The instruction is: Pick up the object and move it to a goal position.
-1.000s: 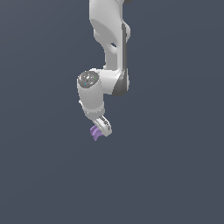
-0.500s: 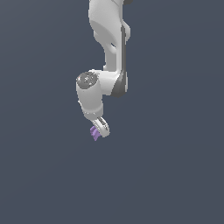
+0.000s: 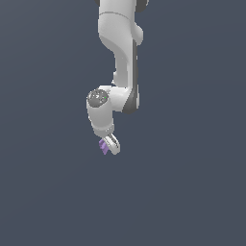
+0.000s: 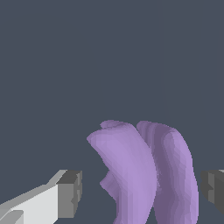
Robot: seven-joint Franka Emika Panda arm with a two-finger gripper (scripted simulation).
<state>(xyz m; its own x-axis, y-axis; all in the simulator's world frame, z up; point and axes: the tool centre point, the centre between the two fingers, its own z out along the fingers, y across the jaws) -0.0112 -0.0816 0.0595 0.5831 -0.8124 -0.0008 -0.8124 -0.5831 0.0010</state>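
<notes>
The exterior camera is watching the lower part of my arm (image 3: pixel 120 57) from well back, facing my end effector (image 3: pixel 110 145). My wrist camera is looking out past my fingertips (image 4: pixel 70 192), very near the purple object (image 4: pixel 144 175), which both views share.

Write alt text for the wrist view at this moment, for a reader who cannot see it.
A purple ridged, curved object sits between the two fingers of the claw, with visible gaps on both sides, so the claw is open and not touching it. One white finger with a grey pad shows fully, the other only at the frame edge; the background is plain dark grey.
</notes>
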